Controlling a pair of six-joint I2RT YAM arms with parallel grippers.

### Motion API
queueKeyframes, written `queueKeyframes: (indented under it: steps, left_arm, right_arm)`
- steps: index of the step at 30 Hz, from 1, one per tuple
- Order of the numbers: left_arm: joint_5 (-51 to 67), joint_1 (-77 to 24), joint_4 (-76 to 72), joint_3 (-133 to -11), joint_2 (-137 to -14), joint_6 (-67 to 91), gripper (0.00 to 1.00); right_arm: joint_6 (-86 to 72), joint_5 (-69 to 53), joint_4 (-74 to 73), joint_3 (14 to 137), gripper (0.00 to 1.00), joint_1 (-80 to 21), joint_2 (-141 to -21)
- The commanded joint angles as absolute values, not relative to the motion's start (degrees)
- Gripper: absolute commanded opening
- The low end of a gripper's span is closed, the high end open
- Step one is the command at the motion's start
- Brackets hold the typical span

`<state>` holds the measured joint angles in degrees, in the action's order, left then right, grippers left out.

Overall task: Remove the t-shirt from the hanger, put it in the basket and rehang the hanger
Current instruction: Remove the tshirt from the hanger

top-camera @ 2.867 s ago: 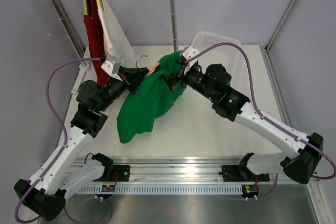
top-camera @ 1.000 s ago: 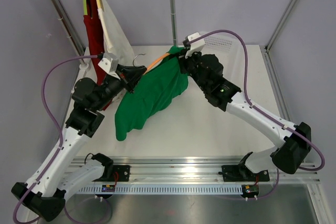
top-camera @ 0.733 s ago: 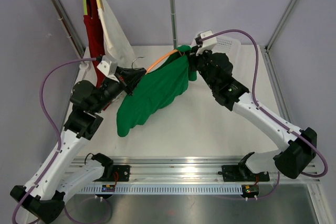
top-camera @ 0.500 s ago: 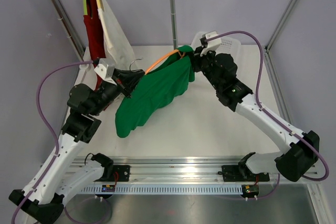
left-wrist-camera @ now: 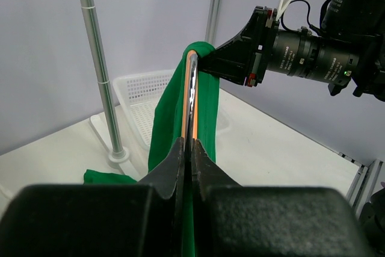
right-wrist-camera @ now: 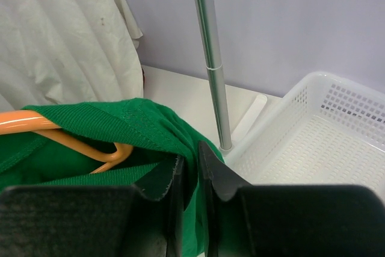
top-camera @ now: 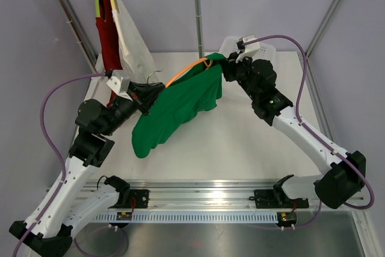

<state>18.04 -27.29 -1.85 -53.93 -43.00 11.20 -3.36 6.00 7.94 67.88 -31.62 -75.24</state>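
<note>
The soft, limp green t-shirt (top-camera: 180, 106) should slide easily; right end effector (right-wrist-camera: 191, 164) pinches its shoulder fabric, left end effector (left-wrist-camera: 189, 148) clamps the orange hanger (right-wrist-camera: 24, 122).

On view are one green fabric t-shirt (top-camera: 180, 103), one orange plastic hanger (top-camera: 183, 71), one white perforated plastic basket (right-wrist-camera: 313, 79), one dark red hanging garment (top-camera: 107, 28) and one cream hanging garment (top-camera: 133, 37).

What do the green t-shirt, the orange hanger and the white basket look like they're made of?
T-shirt: soft knit fabric, probably cotton; ribbed stitching, drapes in folds.
Hanger: smooth glossy orange, likely plastic or a coating.
Basket: white moulded plastic, judging by its perforated grid walls.
</note>
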Motion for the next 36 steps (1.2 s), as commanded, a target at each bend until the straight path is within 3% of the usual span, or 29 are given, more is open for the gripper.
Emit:
queueKeyframes:
  steps: [1, 15, 26, 36]
  left_arm:
    - [17.1, -27.1, -5.9, -55.1, -39.5, 10.6, 0.0]
    - [19.5, -27.1, -7.4, -54.2, -37.1, 11.5, 0.0]
    - [27.6, -27.1, -9.1, -55.7, -37.3, 14.1, 0.0]
    - [27.1, -27.1, -4.6, -57.7, -39.3, 14.6, 0.0]
  right_arm:
    - [-2.8, 10.1, 10.3, 67.6, 0.19, -27.9, -74.4]
    - [-5.4, 4.7, 10.4, 68.2, 0.25, -22.3, -77.9]
    - [-6.5, -1.2, 15.2, 67.1, 0.25, -21.8, -81.1]
    - [-7.6, -0.4, 19.5, 65.9, 0.25, -21.0, -81.3]
